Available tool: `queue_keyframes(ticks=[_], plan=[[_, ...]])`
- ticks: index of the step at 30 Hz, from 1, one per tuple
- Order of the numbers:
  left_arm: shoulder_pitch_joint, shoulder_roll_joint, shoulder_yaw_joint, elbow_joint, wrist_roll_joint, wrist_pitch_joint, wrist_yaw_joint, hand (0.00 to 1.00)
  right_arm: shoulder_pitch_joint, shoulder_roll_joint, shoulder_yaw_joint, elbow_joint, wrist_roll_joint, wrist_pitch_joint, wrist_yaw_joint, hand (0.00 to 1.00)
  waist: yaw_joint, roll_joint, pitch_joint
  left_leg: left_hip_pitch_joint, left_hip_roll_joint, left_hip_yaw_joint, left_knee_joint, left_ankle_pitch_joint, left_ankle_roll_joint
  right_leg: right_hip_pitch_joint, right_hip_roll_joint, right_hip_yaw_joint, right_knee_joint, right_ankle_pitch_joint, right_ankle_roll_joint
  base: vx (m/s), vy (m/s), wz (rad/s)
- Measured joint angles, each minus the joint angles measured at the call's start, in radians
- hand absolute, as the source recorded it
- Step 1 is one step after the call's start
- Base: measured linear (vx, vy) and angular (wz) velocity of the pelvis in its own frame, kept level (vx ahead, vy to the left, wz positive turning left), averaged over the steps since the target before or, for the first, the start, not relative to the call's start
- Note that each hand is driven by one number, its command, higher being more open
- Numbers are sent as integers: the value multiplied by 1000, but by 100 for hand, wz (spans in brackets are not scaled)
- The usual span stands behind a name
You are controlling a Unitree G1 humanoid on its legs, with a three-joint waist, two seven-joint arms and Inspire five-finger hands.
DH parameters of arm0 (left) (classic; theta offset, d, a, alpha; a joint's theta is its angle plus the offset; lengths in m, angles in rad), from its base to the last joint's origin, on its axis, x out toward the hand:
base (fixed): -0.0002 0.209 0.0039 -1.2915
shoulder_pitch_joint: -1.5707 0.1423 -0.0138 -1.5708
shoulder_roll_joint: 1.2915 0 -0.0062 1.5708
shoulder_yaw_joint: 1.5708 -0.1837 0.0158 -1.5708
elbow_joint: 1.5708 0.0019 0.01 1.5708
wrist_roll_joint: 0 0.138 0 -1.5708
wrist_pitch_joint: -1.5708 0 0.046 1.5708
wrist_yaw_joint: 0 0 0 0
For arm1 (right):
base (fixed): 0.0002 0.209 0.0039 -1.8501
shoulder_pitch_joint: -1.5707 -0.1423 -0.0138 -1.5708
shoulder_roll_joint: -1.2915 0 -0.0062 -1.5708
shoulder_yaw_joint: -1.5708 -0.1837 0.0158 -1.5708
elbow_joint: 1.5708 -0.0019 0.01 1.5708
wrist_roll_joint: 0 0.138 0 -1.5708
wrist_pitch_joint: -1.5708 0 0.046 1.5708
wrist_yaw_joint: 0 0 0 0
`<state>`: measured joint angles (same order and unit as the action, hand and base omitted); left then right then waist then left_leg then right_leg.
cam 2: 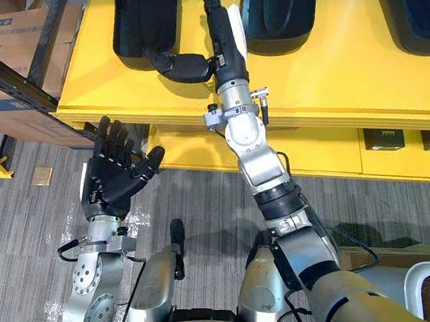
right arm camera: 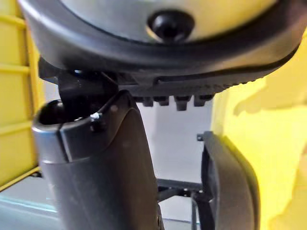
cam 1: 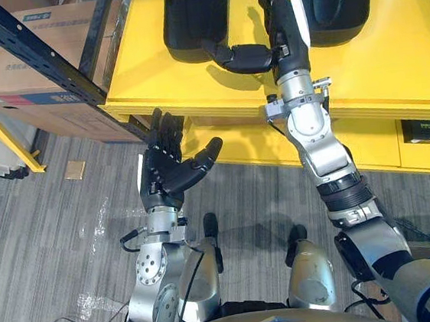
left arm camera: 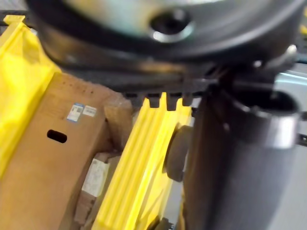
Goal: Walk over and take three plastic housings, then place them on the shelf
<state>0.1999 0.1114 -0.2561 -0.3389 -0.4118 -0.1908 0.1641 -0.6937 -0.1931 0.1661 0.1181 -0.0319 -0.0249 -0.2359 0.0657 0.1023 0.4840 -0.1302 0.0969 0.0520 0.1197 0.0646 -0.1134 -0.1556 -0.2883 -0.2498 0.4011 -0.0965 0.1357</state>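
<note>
Three black plastic housings lie on the yellow surface (cam 2: 329, 80): one at the left (cam 2: 146, 14), one in the middle (cam 2: 283, 4), one at the right edge (cam 2: 417, 1). My right hand (cam 1: 284, 23) reaches over the surface between the left housing (cam 1: 193, 13) and the middle one (cam 1: 337, 2). Its fingers are straight, and its thumb (cam 1: 242, 56) sticks out sideways above the left housing's near corner. The right wrist view has a dark housing edge (right arm camera: 225, 182) beside the thumb. My left hand (cam 1: 165, 166) hangs open, palm inward, below the surface's front edge and holds nothing.
A dark blue rack beam (cam 1: 34, 53) crosses the upper left, with cardboard boxes (cam 1: 41, 41) behind it. A yellow rail (cam 1: 5, 137) runs along the floor at the left. Small black boxes (cam 2: 382, 139) sit under the yellow surface at the right.
</note>
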Motion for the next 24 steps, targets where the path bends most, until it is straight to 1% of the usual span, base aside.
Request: queue_keyframes(ticks=[6, 12, 15, 19, 24], plan=[[5, -7, 0, 0, 0, 0, 7, 100, 17, 2, 0, 0, -2, 18, -17, 100, -15, -1, 0, 0, 0, 0, 0, 0, 0, -2, 0, 2, 3, -2, -1, 0, 0, 0], [5, -17, 0, 0, 0, 0, 7, 100, 39, 2, -8, 0, -6, 18, -19, 100, -16, -1, 1, 1, 0, 0, 0, 0, 0, -6, -1, 2, 11, -7, -1, 0, 0, 0], [5, -17, 0, 0, 0, 0, 7, 100, 52, 4, -9, 1, -40, 20, -33, 100, -16, -1, 1, -1, 0, 2, 0, 0, -1, -14, -3, 5, 18, -11, -3, 0, 0, 0], [4, -18, -1, 0, 1, 0, 7, 100, 52, 4, -16, 1, -40, 22, -53, 100, -19, -2, 1, -2, 0, 5, -1, 1, -1, -17, -3, 6, 19, -11, -3, -2, -6, -1], [4, -17, -1, 0, 1, 0, 7, 100, 58, 5, -24, 1, -40, 43, -61, 100, -20, -3, 1, -2, 0, 5, -1, 1, -1, -17, -3, 8, 18, -10, -3, 0, 0, 0]])
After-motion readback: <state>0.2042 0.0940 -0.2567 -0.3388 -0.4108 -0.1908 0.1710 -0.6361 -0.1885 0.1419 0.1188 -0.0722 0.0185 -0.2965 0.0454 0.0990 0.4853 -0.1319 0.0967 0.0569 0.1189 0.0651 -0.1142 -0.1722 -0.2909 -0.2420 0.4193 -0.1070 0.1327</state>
